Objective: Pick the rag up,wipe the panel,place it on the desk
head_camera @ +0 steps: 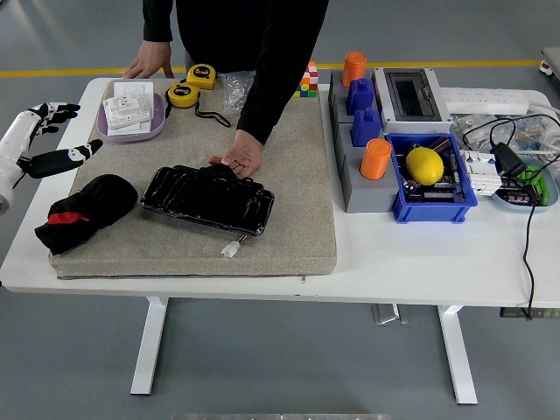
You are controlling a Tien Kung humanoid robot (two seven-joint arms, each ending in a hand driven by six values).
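A black rag with a red patch lies bunched on the left part of the beige mat. A shiny black panel with a white connector lies on the mat's middle. My left hand hovers at the table's left edge, above and left of the rag, fingers spread and empty. A person at the far side rests one hand on the panel's far edge and the other hand on the table's far left edge.
A purple bowl with white plastic plates and two yellow tape measures sit at the back left. A grey stand with orange and blue cups, a blue bin with a yellow lemon, an electrical box and cables stand on the right.
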